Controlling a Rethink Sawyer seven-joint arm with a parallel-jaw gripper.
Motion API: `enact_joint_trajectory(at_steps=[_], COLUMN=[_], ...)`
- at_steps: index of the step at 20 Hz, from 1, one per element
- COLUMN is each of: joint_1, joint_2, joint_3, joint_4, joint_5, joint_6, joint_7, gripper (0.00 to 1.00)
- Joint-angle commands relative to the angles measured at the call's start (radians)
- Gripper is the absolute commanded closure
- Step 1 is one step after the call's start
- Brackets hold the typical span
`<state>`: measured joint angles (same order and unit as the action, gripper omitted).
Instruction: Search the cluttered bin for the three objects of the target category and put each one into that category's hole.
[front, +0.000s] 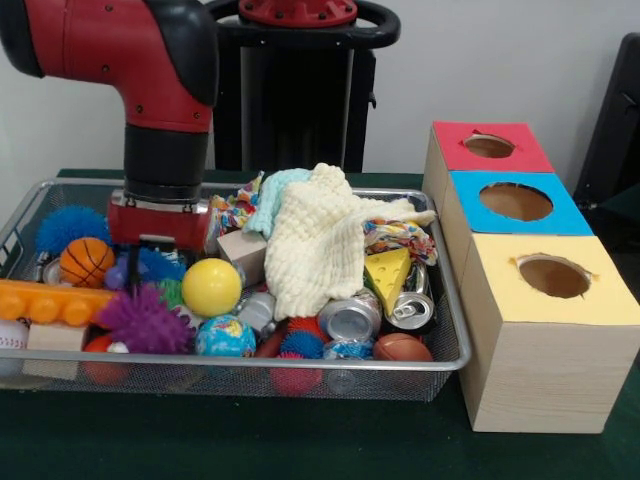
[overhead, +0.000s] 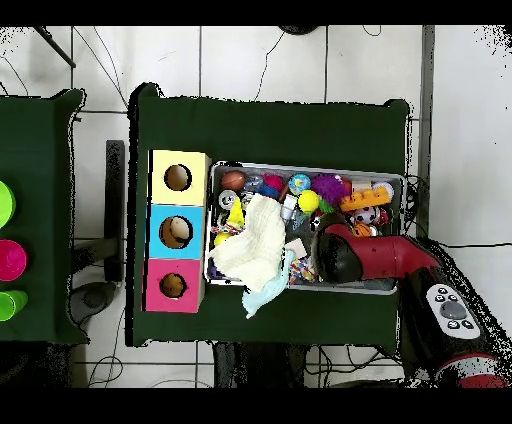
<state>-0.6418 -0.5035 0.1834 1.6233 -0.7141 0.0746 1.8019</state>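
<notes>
The bin (front: 455, 340), a wire mesh tray on the green table (front: 300, 440), is crowded: its near wall veils the football (front: 401, 347) and the globe ball (front: 224, 336). Behind them a cream cloth (front: 315, 240) covers whatever lies mid-bin. To the left the gripper (front: 150, 262) sinks among the toys, so I cannot tell its jaws' state. The three-holed box (front: 545, 330) stands beside the bin.

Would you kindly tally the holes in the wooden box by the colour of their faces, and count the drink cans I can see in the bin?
Red-faced hole: 1
Blue-faced hole: 1
Yellow-faced hole: 1
Drink cans: 2 visible
Total: 5
</notes>
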Motion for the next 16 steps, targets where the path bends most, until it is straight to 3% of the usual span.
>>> enact_joint_trajectory(at_steps=[1, 4, 9, 12, 16], joint_1=[0.007, 0.017, -0.042, -0.061, -0.074], joint_2=[-0.064, -0.072, -0.032, -0.016, 0.038], joint_3=[0.062, 0.045, 0.090, 0.080, 0.077], joint_4=[-0.158, -0.142, -0.125, -0.123, -0.114], joint_5=[-0.021, 0.005, 0.106, 0.111, 0.100], joint_6=[-0.127, -0.083, 0.279, 0.346, 0.359], joint_7=[0.066, 0.071, -0.058, -0.096, -0.086], gripper=[0.00, 0.00, 0.00, 0.00, 0.00])
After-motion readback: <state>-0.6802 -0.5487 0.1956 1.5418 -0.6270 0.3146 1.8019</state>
